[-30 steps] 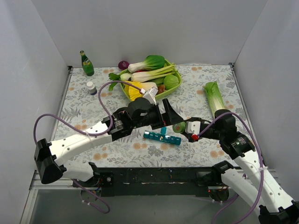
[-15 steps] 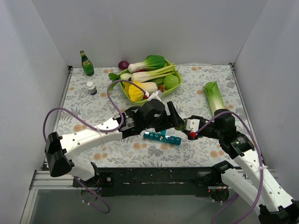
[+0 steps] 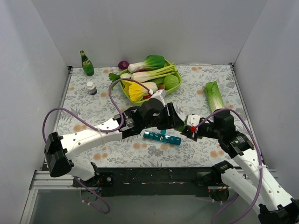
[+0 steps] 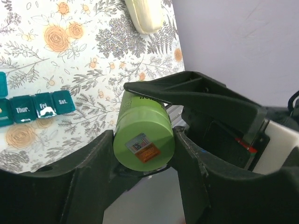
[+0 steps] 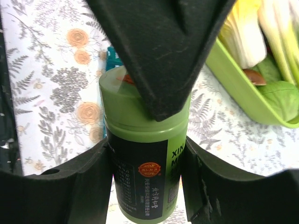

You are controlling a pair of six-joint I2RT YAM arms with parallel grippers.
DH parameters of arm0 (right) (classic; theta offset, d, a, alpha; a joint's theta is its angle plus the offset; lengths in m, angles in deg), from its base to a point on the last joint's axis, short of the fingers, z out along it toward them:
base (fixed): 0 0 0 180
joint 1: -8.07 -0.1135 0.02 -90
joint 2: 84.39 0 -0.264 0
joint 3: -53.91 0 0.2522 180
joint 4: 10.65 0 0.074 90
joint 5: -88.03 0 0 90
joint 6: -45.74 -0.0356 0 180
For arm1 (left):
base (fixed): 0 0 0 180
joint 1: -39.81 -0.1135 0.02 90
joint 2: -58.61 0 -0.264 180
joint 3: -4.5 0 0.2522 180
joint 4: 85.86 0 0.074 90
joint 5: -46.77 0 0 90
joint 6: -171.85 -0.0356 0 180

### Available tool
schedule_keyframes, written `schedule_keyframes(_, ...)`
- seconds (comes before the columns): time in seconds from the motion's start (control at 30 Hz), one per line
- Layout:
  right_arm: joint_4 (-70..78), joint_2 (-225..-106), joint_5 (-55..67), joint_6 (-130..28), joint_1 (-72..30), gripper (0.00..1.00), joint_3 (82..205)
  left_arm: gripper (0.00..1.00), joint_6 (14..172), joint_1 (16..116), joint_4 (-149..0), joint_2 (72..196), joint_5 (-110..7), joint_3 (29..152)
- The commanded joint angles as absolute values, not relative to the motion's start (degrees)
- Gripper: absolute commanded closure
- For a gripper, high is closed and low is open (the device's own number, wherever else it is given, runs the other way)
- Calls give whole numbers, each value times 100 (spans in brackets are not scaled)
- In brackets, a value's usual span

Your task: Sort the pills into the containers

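A green pill bottle (image 3: 179,125) with a dark label is held in the air between both grippers, just right of the teal strip of containers (image 3: 162,137). My left gripper (image 3: 173,119) is shut on its green cap (image 4: 140,121). My right gripper (image 3: 188,128) is shut on its labelled body (image 5: 140,182). In the left wrist view the cap sits between my left gripper's fingers (image 4: 145,140), and the containers (image 4: 42,106) lie left with lids marked Thur, Fri, Sat. In the right wrist view my right gripper (image 5: 147,144) clasps the body. One container lid stands up. No loose pills show.
A lime-green basket (image 3: 174,88) of vegetables stands at the back centre. A green glass bottle (image 3: 86,64) and a small white bottle (image 3: 91,87) stand at the back left. A leafy stalk (image 3: 214,97) lies at the right. A purple onion (image 3: 123,65) sits behind the basket.
My left gripper has closed on the cap of the bottle held by my right gripper. The right gripper has shifted slightly.
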State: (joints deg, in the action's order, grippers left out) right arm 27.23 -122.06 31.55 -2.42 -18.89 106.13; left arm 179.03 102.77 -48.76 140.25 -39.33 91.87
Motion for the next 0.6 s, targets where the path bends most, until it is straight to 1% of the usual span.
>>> schedule_keyframes(0.0,2043,-12245,3740,-1286,-1778,99,10731,97,16215,10318,-5284,13710,-4840,8692)
schedule_keyframes(0.03,2008,-12271,3923,-1428,-1751,99,10731,99,15887,10327,-5476,13648,-5042,8491)
schedule_keyframes(0.07,1982,-12280,4047,-1568,-1716,99,10722,99,15579,10327,-5530,13587,-5444,8410)
schedule_keyframes(0.1,1964,-12298,4327,-1918,-1681,99,10696,100,14915,10327,-5557,13490,-5640,8349)
schedule_keyframes(0.17,1815,-12324,4627,-2358,-1610,99,10617,100,14261,10327,-5584,13419,-6305,8252)
schedule_keyframes(0.2,1701,-12333,4933,-2596,-1584,99,10477,100,13623,10318,-5566,13393,-6562,8234)
schedule_keyframes(0.27,1245,-12350,5242,-3465,-1540,99,10292,100,12986,10327,-5522,13349,-7159,8094)
schedule_keyframes(0.3,1052,-12342,5487,-3755,-1522,99,10178,100,12696,10327,-5505,13331,-7275,8050)
schedule_keyframes(0.33,632,-12350,5603,-4376,-1513,99,9951,100,12163,10318,-5470,13253,-7346,7979)
schedule_keyframes(0.43,25,-12342,5981,-5302,-1487,99,9476,100,11230,10327,-5233,13165,-7408,7873)
schedule_keyframes(0.47,-379,-12350,6051,-5879,-1478,99,9361,100,11017,10318,-5154,13173,-7399,7934)
schedule_keyframes(0.57,-1162,-12298,6245,-6751,-1443,99,8956,100,10752,10318,-4872,13235,-7207,8154)
